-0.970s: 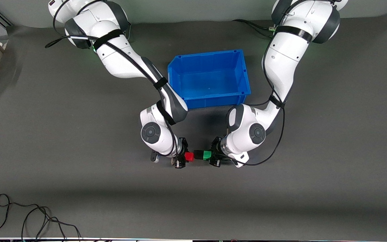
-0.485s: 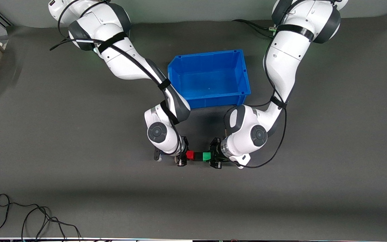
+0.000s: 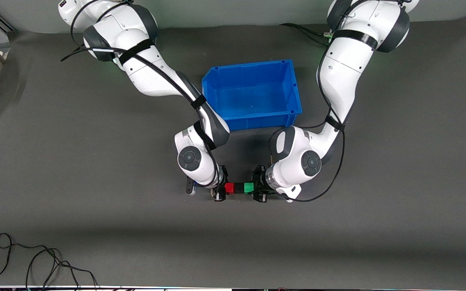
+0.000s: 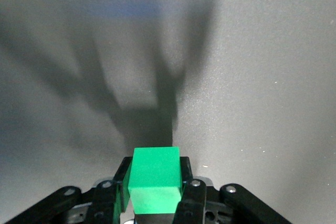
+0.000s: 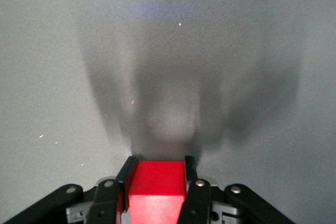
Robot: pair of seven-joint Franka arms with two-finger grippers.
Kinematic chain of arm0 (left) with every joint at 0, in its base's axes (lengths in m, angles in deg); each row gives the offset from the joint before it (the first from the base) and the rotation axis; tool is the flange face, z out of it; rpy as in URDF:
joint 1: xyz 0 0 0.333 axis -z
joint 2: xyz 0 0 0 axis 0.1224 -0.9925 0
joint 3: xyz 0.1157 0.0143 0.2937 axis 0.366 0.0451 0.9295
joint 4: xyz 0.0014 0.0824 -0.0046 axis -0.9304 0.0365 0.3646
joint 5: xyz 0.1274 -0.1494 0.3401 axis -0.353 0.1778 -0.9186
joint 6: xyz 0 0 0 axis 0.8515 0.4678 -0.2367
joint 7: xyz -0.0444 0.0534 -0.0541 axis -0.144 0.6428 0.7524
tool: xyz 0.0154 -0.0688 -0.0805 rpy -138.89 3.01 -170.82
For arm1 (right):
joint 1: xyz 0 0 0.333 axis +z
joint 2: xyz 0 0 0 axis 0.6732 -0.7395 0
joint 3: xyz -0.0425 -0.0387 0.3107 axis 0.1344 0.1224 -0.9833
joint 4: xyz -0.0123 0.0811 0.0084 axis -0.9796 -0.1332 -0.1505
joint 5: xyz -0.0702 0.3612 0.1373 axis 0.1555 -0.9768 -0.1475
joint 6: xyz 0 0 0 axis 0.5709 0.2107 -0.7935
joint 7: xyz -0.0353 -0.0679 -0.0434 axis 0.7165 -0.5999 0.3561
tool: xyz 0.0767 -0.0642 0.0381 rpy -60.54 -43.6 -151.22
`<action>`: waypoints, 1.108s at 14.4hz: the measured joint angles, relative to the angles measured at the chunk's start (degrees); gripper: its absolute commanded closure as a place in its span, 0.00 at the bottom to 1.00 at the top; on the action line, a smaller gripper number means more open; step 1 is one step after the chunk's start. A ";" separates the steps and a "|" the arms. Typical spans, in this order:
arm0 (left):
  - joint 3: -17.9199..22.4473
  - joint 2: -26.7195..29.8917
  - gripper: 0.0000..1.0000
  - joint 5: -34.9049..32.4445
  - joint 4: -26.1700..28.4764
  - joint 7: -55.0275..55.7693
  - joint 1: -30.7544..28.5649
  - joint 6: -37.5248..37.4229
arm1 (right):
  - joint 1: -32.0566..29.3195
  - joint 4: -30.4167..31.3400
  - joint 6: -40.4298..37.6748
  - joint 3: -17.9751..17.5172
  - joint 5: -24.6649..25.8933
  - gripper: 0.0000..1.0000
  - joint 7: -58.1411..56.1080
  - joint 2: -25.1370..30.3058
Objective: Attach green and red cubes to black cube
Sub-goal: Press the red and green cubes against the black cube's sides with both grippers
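Now your three cubes line up between the arms: right claw [image 3: 219, 188] pinching red cube [image 3: 229, 187], black cube [image 3: 238, 187] sandwiched, left claw [image 3: 258, 188] pinching green cube [image 3: 248, 187].

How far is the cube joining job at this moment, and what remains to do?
Done: the green cube already sits against the black cube, held by the left gripper. In hand: the right gripper holds the red cube against the black cube's free face; whether it has attached cannot be told. Left: confirming the join, then releasing. The blue bin holds nothing.
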 measured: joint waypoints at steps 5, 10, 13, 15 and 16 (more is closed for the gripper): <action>0.03 -0.12 1.00 -0.22 0.15 0.04 0.39 0.00 | -0.03 -0.40 0.13 0.18 0.00 1.00 0.00 0.00; 0.04 -0.12 1.00 -0.24 0.15 0.05 0.40 0.00 | 0.00 -0.41 0.08 0.18 0.14 1.00 0.00 0.00; 0.09 -0.12 1.00 -0.30 0.16 0.05 0.40 0.00 | 0.21 -0.43 -0.63 0.17 0.36 1.00 0.00 0.00; 0.15 -0.13 1.00 -0.36 0.19 0.05 0.40 0.00 | 0.42 -0.43 -1.33 0.17 0.49 1.00 0.00 0.00; 0.16 -0.14 1.00 -0.38 0.20 0.05 0.40 0.00 | 0.49 -0.43 -1.38 0.17 0.73 1.00 0.00 0.00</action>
